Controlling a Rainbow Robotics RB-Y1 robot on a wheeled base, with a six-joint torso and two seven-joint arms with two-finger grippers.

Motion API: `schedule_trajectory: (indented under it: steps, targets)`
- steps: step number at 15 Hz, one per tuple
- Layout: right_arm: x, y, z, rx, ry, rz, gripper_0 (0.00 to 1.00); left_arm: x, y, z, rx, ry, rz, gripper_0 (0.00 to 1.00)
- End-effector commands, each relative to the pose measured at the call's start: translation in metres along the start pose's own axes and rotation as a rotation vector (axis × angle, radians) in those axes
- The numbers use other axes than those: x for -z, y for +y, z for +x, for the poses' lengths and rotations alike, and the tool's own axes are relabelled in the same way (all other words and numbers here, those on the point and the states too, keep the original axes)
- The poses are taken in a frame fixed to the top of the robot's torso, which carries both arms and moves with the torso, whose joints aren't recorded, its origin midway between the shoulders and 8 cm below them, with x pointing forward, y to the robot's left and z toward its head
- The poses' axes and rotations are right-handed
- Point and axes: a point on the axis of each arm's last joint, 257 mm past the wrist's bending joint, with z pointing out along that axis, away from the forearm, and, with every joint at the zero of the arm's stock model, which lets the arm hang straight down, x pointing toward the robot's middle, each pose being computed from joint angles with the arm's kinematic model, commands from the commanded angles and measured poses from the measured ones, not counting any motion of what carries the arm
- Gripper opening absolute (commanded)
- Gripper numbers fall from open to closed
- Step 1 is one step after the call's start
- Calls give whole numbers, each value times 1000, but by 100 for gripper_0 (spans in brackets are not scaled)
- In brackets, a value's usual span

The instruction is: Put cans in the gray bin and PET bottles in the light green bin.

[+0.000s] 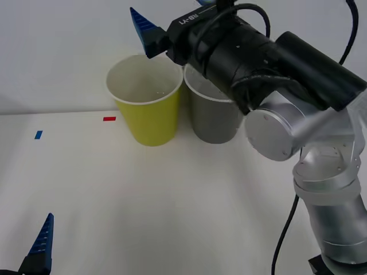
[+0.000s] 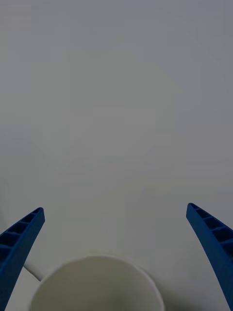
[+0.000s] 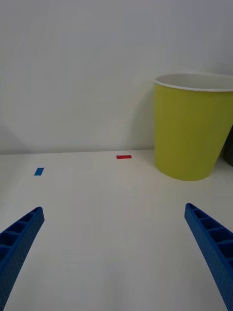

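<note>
Two bins stand side by side at the table's far edge in the front view: the light green bin [image 1: 146, 103] at 12 o'clock and the gray bin [image 1: 213, 112] just beside it, toward 1 o'clock, its rim partly behind your right arm. Inside the green one you can make out nothing near the rim.

Right gripper [image 2: 116, 252] hangs above the green bin's mouth, fingers spread wide, holding nothing. Left gripper [image 3: 114, 252] sits low at 7 o'clock of the table, also spread and empty.

Risks, as judged:
- Pulling the right arm back low could clip a white rim and tip a bin; both look light and tall.
- That arm's bulk crosses over the gray bin, so a sideways swing could knock it.

View differences:
- Right wrist view gives you the white rim [image 2: 97, 282] directly under the fingers.
- Left wrist view gives the green bin's full side wall, the red mark [image 3: 124, 157] and the blue mark [image 3: 39, 171].
</note>
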Motion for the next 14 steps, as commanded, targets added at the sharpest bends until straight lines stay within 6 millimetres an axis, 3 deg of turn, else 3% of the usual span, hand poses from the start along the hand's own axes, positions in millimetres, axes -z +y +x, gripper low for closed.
schedule_trajectory:
  steps: [1, 8, 14]
  targets:
    - [32, -22, 12, -5, 20, 48, 100, 0, 0, 0, 0, 0, 0, 100]
    - [108, -66, 64, -51, 75, 215, 100, 0, 0, 0, 0, 0, 0, 100]
    - [155, -80, 115, -105, 124, 334, 100, 0, 0, 0, 0, 0, 0, 100]
